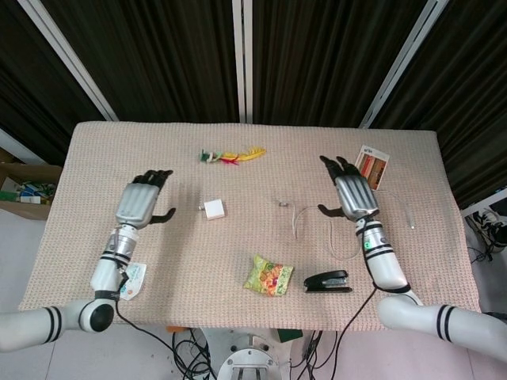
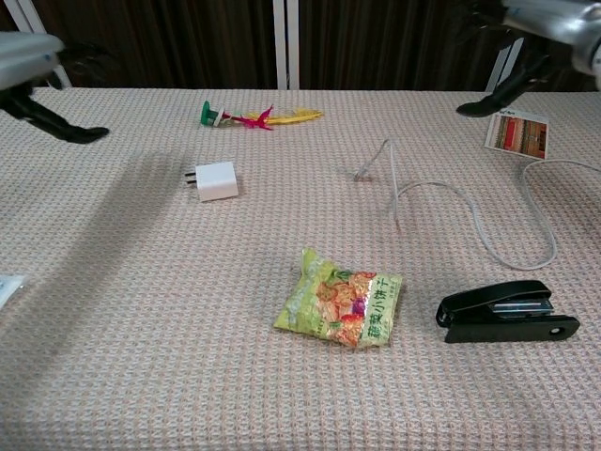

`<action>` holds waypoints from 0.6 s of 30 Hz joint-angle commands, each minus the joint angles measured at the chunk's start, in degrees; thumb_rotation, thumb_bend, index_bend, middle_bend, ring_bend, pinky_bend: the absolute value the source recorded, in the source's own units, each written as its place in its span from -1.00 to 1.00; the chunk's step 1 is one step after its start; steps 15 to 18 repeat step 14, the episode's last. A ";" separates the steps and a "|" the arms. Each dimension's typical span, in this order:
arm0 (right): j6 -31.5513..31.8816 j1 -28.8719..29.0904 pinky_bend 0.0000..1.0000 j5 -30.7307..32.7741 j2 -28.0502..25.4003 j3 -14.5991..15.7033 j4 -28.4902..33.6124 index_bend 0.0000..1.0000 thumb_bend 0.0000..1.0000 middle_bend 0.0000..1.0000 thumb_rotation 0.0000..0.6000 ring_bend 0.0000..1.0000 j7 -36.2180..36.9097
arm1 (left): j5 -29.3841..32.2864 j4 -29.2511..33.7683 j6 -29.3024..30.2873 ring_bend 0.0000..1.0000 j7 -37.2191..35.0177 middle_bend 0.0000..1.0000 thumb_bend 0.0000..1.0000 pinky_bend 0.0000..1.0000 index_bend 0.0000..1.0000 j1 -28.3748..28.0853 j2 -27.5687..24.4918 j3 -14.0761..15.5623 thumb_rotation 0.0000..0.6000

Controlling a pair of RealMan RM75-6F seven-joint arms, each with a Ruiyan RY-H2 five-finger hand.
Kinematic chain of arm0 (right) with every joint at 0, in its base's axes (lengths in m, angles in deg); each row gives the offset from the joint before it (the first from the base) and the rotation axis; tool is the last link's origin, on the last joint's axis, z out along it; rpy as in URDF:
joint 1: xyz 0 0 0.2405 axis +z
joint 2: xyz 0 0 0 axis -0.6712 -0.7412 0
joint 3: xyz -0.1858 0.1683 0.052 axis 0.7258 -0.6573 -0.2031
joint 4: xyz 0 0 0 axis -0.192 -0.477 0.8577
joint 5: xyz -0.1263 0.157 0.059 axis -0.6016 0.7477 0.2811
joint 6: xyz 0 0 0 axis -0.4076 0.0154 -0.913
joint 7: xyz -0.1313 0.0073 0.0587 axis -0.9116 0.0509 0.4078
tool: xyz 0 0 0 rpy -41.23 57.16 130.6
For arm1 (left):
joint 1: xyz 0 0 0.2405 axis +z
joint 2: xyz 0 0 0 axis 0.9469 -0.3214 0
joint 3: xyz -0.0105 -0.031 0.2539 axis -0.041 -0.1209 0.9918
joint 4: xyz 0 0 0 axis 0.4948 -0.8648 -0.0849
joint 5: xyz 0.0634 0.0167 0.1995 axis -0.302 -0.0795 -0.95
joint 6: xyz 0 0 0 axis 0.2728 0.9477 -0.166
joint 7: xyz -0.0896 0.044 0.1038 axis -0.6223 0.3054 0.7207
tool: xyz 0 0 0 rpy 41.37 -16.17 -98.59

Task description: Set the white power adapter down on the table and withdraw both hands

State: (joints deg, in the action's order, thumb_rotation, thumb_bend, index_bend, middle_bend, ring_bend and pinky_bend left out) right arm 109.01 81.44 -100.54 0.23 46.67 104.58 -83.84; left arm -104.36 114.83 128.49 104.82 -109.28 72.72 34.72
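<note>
The white power adapter [image 1: 213, 210] lies flat on the table, left of centre; the chest view shows the adapter [image 2: 216, 180] with its prongs pointing left. My left hand [image 1: 140, 201] hovers well to the adapter's left, fingers spread and holding nothing; only part of the left hand [image 2: 38, 80] shows at the chest view's upper left edge. My right hand [image 1: 352, 194] is raised at the right side, fingers spread and empty. The right hand [image 2: 526, 38] shows partly at the chest view's top right. A white cable [image 1: 348, 237] lies loose on the table, its plug end [image 2: 362, 173] free.
A snack packet [image 1: 268, 275] and a black stapler [image 1: 328, 281] lie near the front edge. A feathered toy [image 1: 230, 155] sits at the back, a colour card [image 1: 369, 168] at the back right. A packet [image 1: 123, 276] lies at the front left.
</note>
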 commanded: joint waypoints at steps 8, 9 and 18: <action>19.18 -24.15 -0.68 -22.50 -21.33 13.65 6.35 -1.00 -0.52 -0.78 1.00 -0.98 21.18 | -14.24 2.98 20.24 -0.76 -16.49 -0.64 -0.53 -0.70 -0.66 23.21 -17.42 12.10 0.99; 20.37 -25.51 -0.69 -23.26 -21.70 14.36 6.13 -1.00 -0.52 -0.79 1.00 -0.99 22.22 | -14.51 3.26 21.15 -0.76 -17.67 -0.63 -0.53 -0.70 -0.66 24.79 -18.02 12.76 0.99; 24.26 -30.56 -0.71 -26.75 -21.53 17.07 3.84 -1.00 -0.52 -0.80 1.00 -1.00 24.67 | -17.14 5.67 24.91 -0.76 -20.14 -0.63 -0.53 -0.70 -0.66 31.45 -20.18 15.88 1.00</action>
